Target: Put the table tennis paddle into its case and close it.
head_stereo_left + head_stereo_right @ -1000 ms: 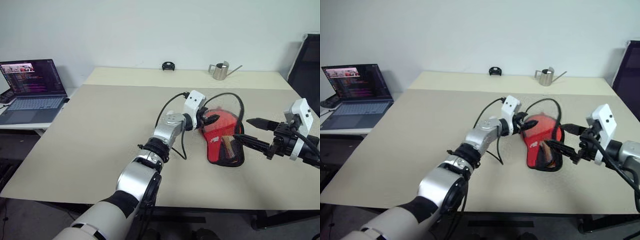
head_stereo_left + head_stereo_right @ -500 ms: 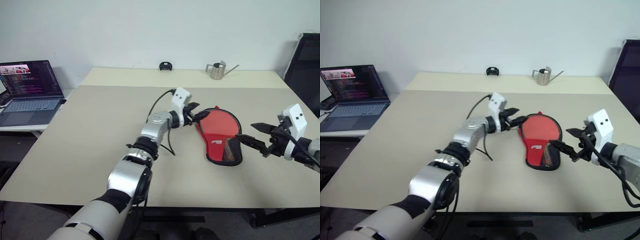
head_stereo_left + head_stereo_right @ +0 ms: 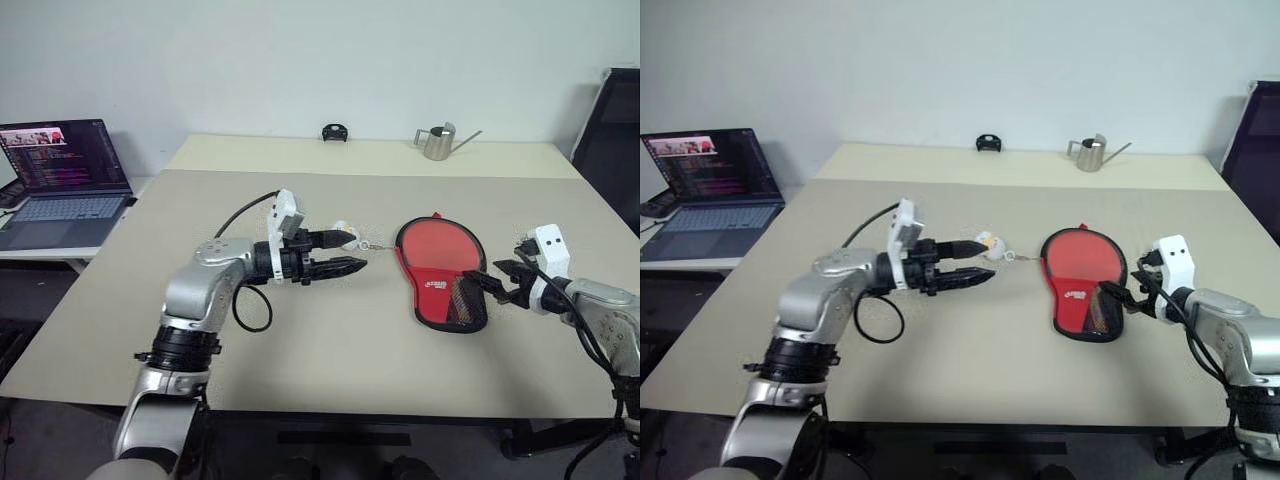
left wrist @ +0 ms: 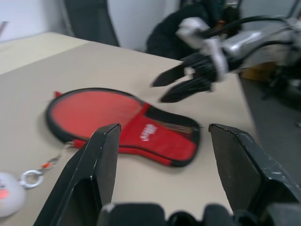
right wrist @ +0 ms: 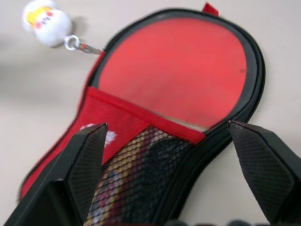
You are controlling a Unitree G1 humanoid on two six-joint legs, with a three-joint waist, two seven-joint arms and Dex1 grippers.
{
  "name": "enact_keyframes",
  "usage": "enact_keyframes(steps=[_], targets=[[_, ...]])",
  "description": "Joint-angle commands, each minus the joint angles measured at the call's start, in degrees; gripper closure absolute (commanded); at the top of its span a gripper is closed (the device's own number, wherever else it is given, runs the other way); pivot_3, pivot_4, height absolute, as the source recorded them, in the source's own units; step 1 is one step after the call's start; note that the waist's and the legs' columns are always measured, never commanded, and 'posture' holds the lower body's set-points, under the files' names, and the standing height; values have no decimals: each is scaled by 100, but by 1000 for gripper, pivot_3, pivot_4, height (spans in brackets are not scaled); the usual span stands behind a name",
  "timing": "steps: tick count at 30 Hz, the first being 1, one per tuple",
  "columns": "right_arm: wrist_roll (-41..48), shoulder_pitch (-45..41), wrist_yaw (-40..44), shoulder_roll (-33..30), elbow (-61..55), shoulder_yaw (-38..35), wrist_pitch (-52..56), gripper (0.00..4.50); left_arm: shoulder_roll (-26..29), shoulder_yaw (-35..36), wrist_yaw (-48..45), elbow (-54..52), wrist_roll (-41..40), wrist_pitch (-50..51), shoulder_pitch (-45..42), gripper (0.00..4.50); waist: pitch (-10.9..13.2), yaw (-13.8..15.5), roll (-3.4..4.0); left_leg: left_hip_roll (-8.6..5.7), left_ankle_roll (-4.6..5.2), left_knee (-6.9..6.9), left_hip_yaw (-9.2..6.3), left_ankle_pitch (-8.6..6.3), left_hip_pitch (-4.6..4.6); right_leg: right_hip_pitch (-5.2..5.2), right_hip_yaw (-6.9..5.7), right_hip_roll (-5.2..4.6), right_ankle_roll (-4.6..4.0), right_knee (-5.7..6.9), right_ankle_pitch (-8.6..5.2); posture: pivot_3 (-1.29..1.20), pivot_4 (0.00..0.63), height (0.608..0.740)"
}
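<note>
The case (image 3: 441, 270) lies flat with the paddle (image 5: 176, 70) inside. Both claws are open and empty: left claw (image 3: 352, 252) at 9 o'clock of it, right claw (image 3: 480, 285) at 4. The right claw may push the case away, so the zip stays undone.

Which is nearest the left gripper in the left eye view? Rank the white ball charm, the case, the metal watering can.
From the left gripper:
1. White ball charm, right beside the fingertips.
2. Case, farther right, mid-table.
3. Metal watering can, at the table's far edge.

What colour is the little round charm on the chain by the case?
White, with yellow and red marks: the charm shows best in the right wrist view.
</note>
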Motion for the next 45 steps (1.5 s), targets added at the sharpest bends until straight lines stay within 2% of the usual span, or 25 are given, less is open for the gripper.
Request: enact_keyframes(steps=[1, 6, 24, 28, 34, 39, 41, 45], targets=[[-219, -224, 122, 44, 342, 48, -238, 29, 283, 9, -132, -437, -234, 137, -91, 1233, 0, -6, 0, 0, 0, 0, 2, 0, 1, 0, 1, 0, 0, 0, 0, 0, 150, 740], [-447, -286, 299, 116, 766, 160, -424, 29, 491, -10, -31, -384, -185, 29, -278, 1233, 0, -7, 0, 0, 1, 0, 2, 0, 0, 0, 0, 1, 0, 0, 0, 0, 150, 740], [-1205, -868, 898, 657, 2268, 763, -654, 29, 525, -132, -18, -297, -138, -131, -363, 1233, -5, -184, -4, 5, 1, 1, 6, 0, 12, 5, 5, 5, -2, 7, 1, 0, 150, 740], [-1366, -940, 1024, 737, 2420, 912, -627, 885, 566, -146, -20, -360, -147, -133, -303, 1233, -13, -193, -14, 8, 0, 1, 7, 0, 16, 5, 8, 8, -3, 9, 2, 0, 150, 740], [-1496, -922, 1069, 892, 2330, 1042, -462, 2834, 747, -191, -72, -485, -122, -137, -91, 1233, -27, -204, -27, 11, 0, 0, 7, 0, 23, 11, 10, 11, -5, 9, 3, 0, 150, 740], [-1562, -966, 1020, 1016, 2340, 1030, -380, 4234, 930, -238, -139, -616, -159, -85, 155, 1233, -36, -212, -36, 14, 1, -1, 5, -1, 50, 39, 9, 13, -6, 8, 4, 0, 150, 740], [-1515, -963, 1021, 1049, 2237, 999, -267, 4469, 1067, -280, -236, -663, -162, -83, 294, 1233, -36, -213, -37, 14, 2, -8, 4, -2, 85, 73, 8, 13, -6, 0, 3, 0, 150, 740], [-1328, -893, 1002, 1103, 1810, 912, 84, 4469, 1384, -320, -531, -787, -229, -77, 580, 1233, -36, -217, -36, 16, 3, -16, 1, -4, 112, 95, 6, 14, -7, -3, 2, 0, 150, 740]])
